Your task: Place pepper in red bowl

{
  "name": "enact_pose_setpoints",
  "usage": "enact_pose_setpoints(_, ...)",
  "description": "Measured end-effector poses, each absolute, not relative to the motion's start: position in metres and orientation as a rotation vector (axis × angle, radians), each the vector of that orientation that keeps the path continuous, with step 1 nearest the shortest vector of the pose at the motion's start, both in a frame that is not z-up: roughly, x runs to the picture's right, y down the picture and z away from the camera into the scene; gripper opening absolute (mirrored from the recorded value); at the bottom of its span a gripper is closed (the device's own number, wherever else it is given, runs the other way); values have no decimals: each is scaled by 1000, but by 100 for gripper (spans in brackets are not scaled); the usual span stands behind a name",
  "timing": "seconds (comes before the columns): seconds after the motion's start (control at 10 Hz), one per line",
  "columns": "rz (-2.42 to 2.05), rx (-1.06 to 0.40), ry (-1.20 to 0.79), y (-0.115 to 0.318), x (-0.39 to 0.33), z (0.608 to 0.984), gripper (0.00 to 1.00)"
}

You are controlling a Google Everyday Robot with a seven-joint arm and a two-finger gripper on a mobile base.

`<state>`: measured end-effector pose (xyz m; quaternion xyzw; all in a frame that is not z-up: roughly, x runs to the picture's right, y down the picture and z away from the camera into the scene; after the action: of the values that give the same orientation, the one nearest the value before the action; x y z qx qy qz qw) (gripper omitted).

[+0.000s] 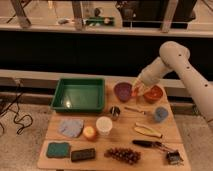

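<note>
I count two bowls near the table's (pixel 122 131) far right corner: one purple bowl (pixel 122 91), one red bowl (pixel 154 94). My gripper (pixel 137 90) hangs between them; its fingers clamp the single pepper (pixel 134 93).

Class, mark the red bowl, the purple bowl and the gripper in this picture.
red bowl (pixel 155 94): camera view, on its inner wall.
purple bowl (pixel 121 92): camera view, on its inner wall.
gripper (pixel 136 90): camera view, at its tip, low between the two bowls.

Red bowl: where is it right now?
In the camera view, the red bowl sits far right on the table, beside the purple bowl, with the gripper between them.
</note>
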<state>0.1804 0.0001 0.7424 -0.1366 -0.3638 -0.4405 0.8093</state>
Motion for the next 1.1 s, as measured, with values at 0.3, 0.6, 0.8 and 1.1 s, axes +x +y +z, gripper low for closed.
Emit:
enact_pose_setpoints(0.3,-917,-312,-764,-11,192,768,0)
enact_pose_setpoints(0.6,-902,-319,-764,-26,199,789,0)
enact_pose_setpoints(0.8,-898,-320,-762,-27,202,791,0)
enact_pose_setpoints(1.1,-899,-324,-760,-26,203,791,0)
